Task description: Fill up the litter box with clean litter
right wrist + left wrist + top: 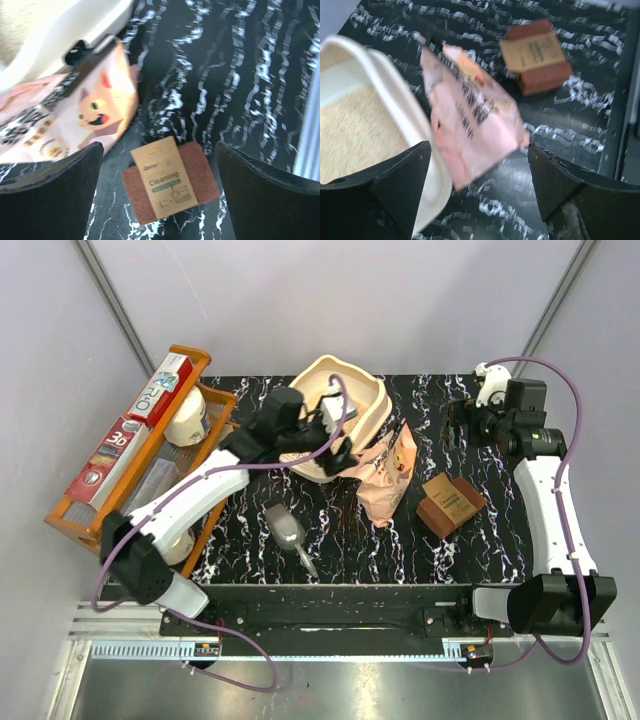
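The cream litter box stands at the back middle of the table, and my left arm covers much of it. In the left wrist view its rim curves around pale sandy clean litter lying inside. A pink crinkled bag with a cartoon cat leans against the box's right side. My left gripper hovers open over the box's near right edge, beside the bag, holding nothing. My right gripper is open at the back right, above the table, with nothing between its fingers.
A brown scouring-pad pack with a card label lies right of the bag, and shows under my right gripper as well. A grey scoop lies near the front middle. An orange wooden rack with boxes and tubs fills the left side.
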Controlling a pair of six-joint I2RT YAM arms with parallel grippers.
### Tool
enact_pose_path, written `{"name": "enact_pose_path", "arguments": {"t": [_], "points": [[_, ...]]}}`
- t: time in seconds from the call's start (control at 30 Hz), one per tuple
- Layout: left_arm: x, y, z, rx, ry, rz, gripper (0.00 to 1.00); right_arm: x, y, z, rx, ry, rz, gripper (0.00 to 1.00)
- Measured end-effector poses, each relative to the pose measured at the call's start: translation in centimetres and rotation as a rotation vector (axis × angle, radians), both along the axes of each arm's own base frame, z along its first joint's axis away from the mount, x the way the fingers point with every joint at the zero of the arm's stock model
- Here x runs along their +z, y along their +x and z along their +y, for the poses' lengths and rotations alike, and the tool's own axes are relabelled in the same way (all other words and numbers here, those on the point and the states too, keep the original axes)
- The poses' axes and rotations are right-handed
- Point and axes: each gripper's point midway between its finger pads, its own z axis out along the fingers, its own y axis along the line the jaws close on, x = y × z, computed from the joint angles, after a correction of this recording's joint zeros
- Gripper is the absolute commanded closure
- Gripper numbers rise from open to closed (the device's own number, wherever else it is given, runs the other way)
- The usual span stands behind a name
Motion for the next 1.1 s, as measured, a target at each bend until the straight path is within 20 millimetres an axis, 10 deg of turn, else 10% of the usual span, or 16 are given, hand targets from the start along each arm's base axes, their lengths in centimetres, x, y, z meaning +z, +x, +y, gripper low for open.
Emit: {"name": "enact_pose_path", "arguments": {"t": [0.13,0.37,0.53,0.7,1.1], "points": [[1.2,0.8,-5.2,-0.023,-0.065,0.043,0.19,-0.5,0.1,-2.5,-0.145,-0.062,0.020,0.02],[-3.0,1.2,-10.6,-0.007,-0.037,0.166,0.27,0.3,-1.2,-4.0,-0.238,-0.092,-0.005,0.02],[-6.3,2.1,-11.4,0.068,0.023,0.193,0.28,1.3,-2.7,-3.8,-0.246,-0.076,-0.037,0.02],[-6.4,2.8,-11.4,0.111,0.030,0.163,0.48,0.8,-2.9,-3.7,-0.243,-0.070,-0.028,0.02],[-7.4,4.3,-10.0,0.212,0.097,0.105,0.50,0.1,-2.9,-3.1,-0.223,-0.049,-0.004,0.02]]}}
